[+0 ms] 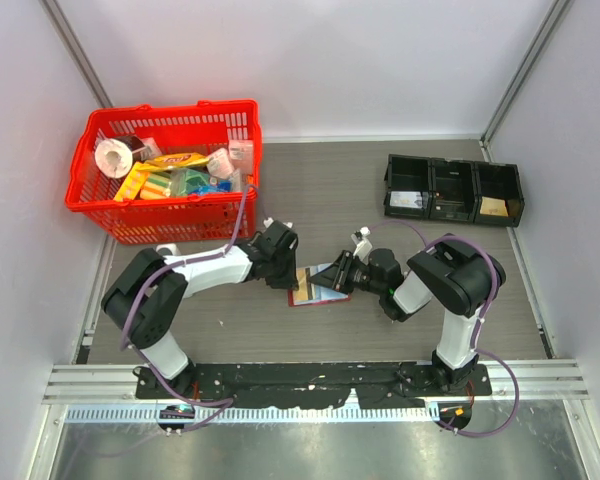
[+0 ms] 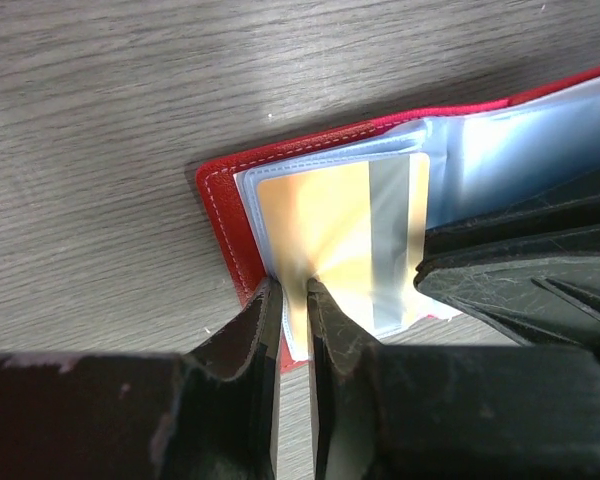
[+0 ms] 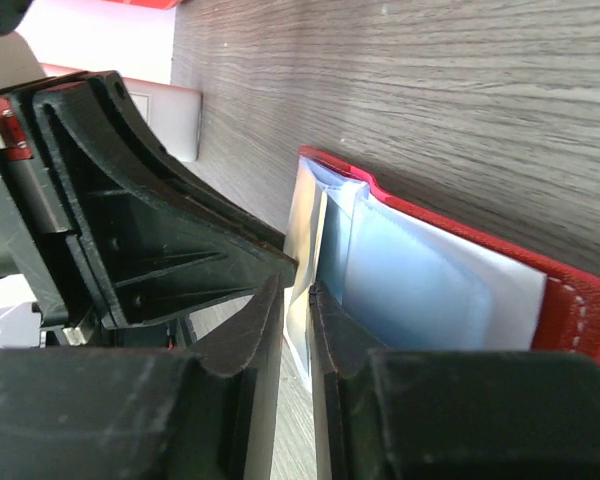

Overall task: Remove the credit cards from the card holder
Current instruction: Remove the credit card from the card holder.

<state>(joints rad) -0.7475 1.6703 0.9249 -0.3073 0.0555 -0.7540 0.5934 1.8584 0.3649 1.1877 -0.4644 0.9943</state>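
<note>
The red card holder (image 1: 302, 297) lies spread open on the table between my two grippers. In the left wrist view its red cover (image 2: 220, 205) frames clear pockets, one holding a tan credit card (image 2: 310, 220) with a grey stripe. My left gripper (image 2: 290, 287) (image 1: 288, 268) is shut on the near edge of that pocket leaf. In the right wrist view, my right gripper (image 3: 302, 287) (image 1: 333, 279) is pinched on a pale leaf standing up from the pale blue pockets (image 3: 420, 290) inside the red cover (image 3: 580, 315). Whether a card sits in that leaf is hidden. The two grippers almost touch.
A big red plastic basket (image 1: 170, 112) full of groceries stands at the back left. A black tray with three compartments (image 1: 455, 190) sits at the back right. Pale walls close in the table on the left, right and back.
</note>
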